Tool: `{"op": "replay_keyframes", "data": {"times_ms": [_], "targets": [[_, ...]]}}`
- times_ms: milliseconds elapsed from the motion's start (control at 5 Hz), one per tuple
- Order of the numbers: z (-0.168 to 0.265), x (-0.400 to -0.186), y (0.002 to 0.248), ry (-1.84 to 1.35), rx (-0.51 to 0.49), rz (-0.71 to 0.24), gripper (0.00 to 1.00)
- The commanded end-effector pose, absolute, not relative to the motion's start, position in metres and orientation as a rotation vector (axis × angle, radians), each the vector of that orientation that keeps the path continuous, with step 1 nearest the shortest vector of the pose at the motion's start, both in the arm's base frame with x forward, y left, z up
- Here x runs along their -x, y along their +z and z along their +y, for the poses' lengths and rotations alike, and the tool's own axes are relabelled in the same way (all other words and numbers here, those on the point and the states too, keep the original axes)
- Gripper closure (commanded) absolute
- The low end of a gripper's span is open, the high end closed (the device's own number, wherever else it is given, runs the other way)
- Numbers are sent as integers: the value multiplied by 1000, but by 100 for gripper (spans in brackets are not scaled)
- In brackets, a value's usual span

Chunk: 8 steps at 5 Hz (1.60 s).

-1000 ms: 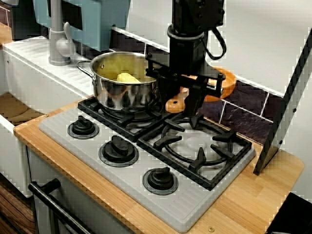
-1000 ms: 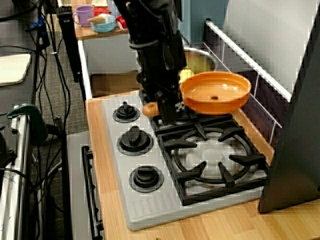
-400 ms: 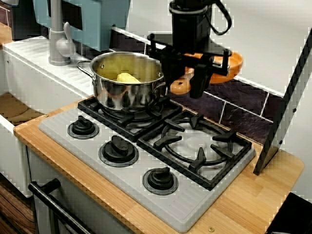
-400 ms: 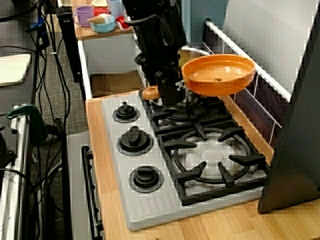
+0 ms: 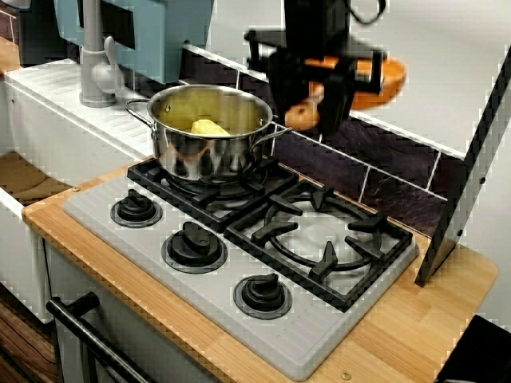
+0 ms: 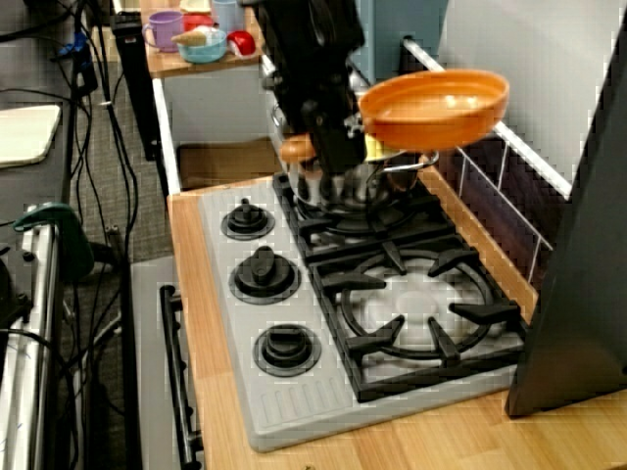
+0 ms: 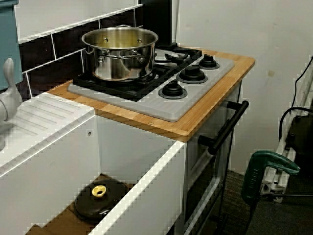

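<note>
1. Orange and shallow, the pan [image 5: 375, 80] hangs in the air at upper middle of the front view, above and to the right of the pot [image 5: 209, 132]; it touches nothing but the gripper; in the end view it sits upper right [image 6: 436, 103], rim tipped a little.
2. The gripper [image 5: 307, 108] has its jaws closed tight on the pan's handle, near the round handle end; the bowl sticks out to one side of the grip; the front view is blurred there, so exact pad contact is unclear.
3. The pot is steel and stands on a burner left of centre in the front view, with a yellow lump [image 5: 209, 127] inside; its side handle pokes toward the pan, close below it in the end view.
4. The grate [image 5: 327, 239] right of centre is bare; knobs [image 5: 194, 242] run along the stove's lower-left edge; dark tiles [image 5: 383, 179] behind; wooden counter [image 5: 415, 319] at lower right.
5. The sink-side view shows the pot [image 7: 120, 54] at upper left and a black lid [image 7: 100, 200] low at lower left; pan and gripper are out of frame.
6. Doing it well, as a judgement: the grip is off-centre, so the bowl's weight likely wants to twist in the jaws; squeeze firmly, hold the wrist level, travel slowly and smoothly; stay high enough to clear the pot's rim and handle; mind the dark tiles behind.
</note>
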<state>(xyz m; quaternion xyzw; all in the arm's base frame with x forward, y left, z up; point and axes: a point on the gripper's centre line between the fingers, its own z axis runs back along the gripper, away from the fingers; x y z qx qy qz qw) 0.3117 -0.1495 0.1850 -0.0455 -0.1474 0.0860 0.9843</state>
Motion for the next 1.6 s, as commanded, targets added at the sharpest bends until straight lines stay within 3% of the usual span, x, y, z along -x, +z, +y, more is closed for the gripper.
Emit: {"op": "replay_keyframes", "data": {"times_ms": [0, 800, 1400], "targets": [[-152, -303, 214, 186, 136, -360, 100], [-143, -302, 228, 205, 149, -368, 100], [-128, -289, 227, 232, 132, -367, 100]]}}
